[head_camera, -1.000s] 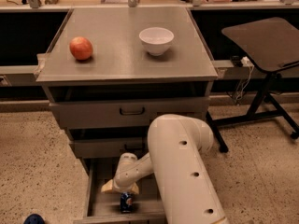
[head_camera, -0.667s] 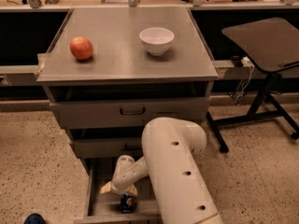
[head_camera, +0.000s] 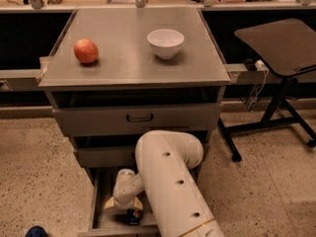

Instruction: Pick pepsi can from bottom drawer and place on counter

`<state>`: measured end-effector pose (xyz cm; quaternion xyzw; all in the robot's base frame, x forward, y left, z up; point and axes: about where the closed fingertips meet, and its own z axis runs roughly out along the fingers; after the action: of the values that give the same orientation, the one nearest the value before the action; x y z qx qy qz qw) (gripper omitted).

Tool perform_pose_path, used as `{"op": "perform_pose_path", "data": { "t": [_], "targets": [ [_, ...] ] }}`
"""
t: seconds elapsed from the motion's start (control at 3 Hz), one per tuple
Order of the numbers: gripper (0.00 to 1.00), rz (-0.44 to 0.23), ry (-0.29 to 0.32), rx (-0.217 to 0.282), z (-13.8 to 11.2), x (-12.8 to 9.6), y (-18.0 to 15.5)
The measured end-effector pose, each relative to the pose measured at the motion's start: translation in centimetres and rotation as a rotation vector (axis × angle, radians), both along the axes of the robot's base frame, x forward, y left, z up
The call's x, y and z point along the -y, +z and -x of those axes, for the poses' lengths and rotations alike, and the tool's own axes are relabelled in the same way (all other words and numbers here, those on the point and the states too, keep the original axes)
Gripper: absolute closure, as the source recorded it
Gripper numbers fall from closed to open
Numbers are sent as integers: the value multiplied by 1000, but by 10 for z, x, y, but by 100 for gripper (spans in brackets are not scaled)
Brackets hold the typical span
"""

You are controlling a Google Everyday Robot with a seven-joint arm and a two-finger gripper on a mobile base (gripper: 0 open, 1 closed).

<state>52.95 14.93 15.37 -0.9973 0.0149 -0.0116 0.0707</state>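
Observation:
The bottom drawer point(head_camera: 102, 216) is pulled open at the foot of the grey cabinet. The pepsi can point(head_camera: 132, 217) stands in it, dark blue, partly hidden under my wrist. My gripper point(head_camera: 129, 210) reaches down into the drawer right over the can, at the end of my large white arm point(head_camera: 170, 181). The counter point(head_camera: 128, 58) is the flat grey cabinet top above.
A red apple point(head_camera: 86, 51) sits left on the counter and a white bowl point(head_camera: 165, 42) sits right of centre. The two upper drawers point(head_camera: 138, 117) are shut. A dark side table point(head_camera: 281, 43) on a black stand is to the right. A blue object point(head_camera: 35, 231) lies on the floor at bottom left.
My arm has shifted left and a little down over the open drawer, bringing the gripper closer onto the can. The can has not moved.

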Motion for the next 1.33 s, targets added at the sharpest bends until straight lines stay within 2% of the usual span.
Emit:
{"op": "perform_pose_path", "data": {
  "t": [0.33,0.67,1.0,1.33],
  "targets": [
    [0,3,-9,-11,1,2,-8],
    [0,50,-13,-12,0,5,-16],
    [0,60,-38,-24,0,13,-23],
    [23,-9,-74,-52,0,21,-29]
  ]
}}
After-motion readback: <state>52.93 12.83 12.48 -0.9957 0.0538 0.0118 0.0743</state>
